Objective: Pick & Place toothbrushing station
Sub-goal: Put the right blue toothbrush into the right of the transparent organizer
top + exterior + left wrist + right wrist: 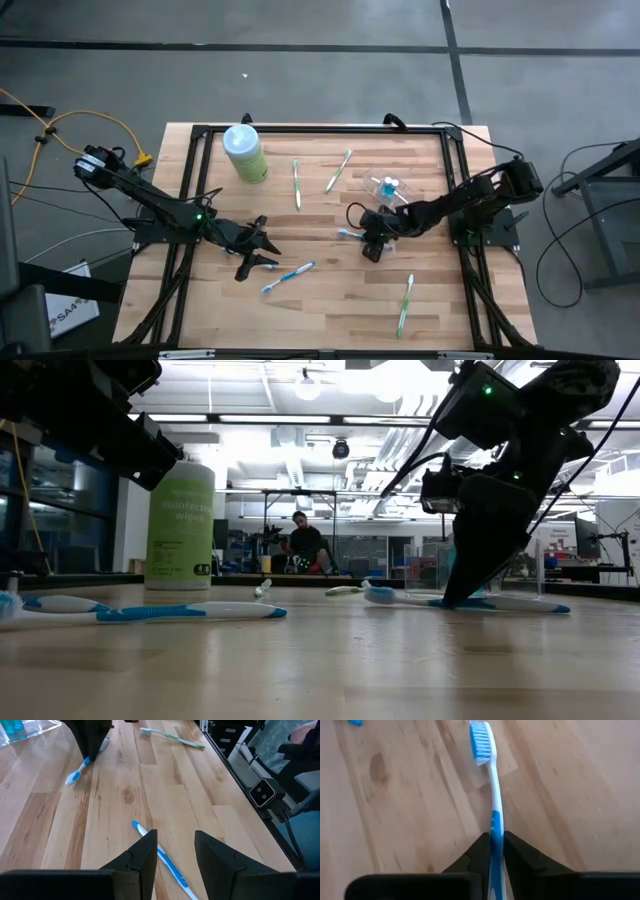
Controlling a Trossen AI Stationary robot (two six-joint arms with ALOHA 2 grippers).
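The toothbrushing station (385, 188) is a small clear holder with blue items inside, standing on the table's right half; it also shows in the left wrist view (20, 729). Just in front of it lies a blue-and-white toothbrush (350, 233), and my right gripper (372, 240) is shut on it. My left gripper (264, 244) hovers open at the left, over one end of a second blue toothbrush (288, 275), whose tip (162, 857) shows between the fingers without touching them. My right gripper pinches the toothbrush's blue-and-white handle (496, 837) between its two fingers, behind the neck. The fingers slant down from the table's right side, roughly along the brush. The brush lies on the wood with its bristled head (481, 740) pointing away from the gripper.
A pale-green wipes bottle (245, 153) with a white cap stands at the far left. Two green toothbrushes (297, 183) (338, 170) lie at the far middle and a third (405, 305) near the front right. A black frame (320, 128) edges the table. A person sits far behind.
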